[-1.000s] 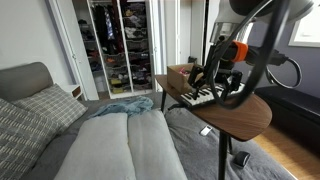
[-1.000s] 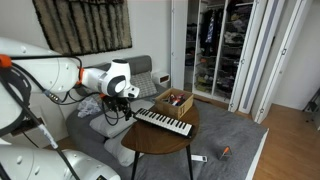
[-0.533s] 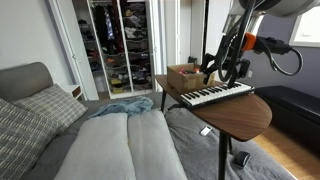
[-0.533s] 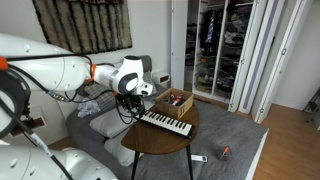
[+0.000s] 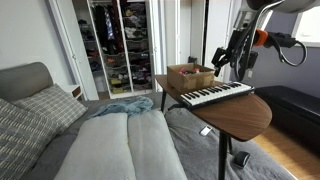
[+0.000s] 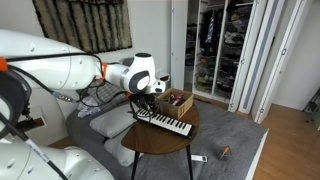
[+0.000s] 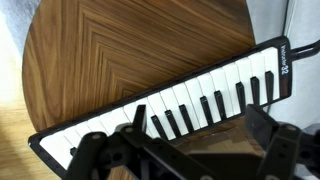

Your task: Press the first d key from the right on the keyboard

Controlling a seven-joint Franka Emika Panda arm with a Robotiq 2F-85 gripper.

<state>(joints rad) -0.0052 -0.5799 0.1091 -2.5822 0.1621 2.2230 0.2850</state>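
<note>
Both exterior views: soft, even daylight, shadows faint; low resolution, fine detail smeared. Wrist view: table (image 7: 130,50) wood bright, mild glare on the white keys of the keyboard (image 7: 200,95). My gripper (image 7: 190,160) is a dark, soft-edged mass along the bottom edge, probably out of focus. Corners beyond the tabletop wash out pale.

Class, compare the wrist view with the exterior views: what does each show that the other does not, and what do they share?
Only the wrist view: the herringbone grain of the table top and white print at one end of the keyboard. Only the exterior views: the open wardrobe and the white robot arm. Shared: the keyboard lying on the round wooden table, with the gripper above it.
</note>
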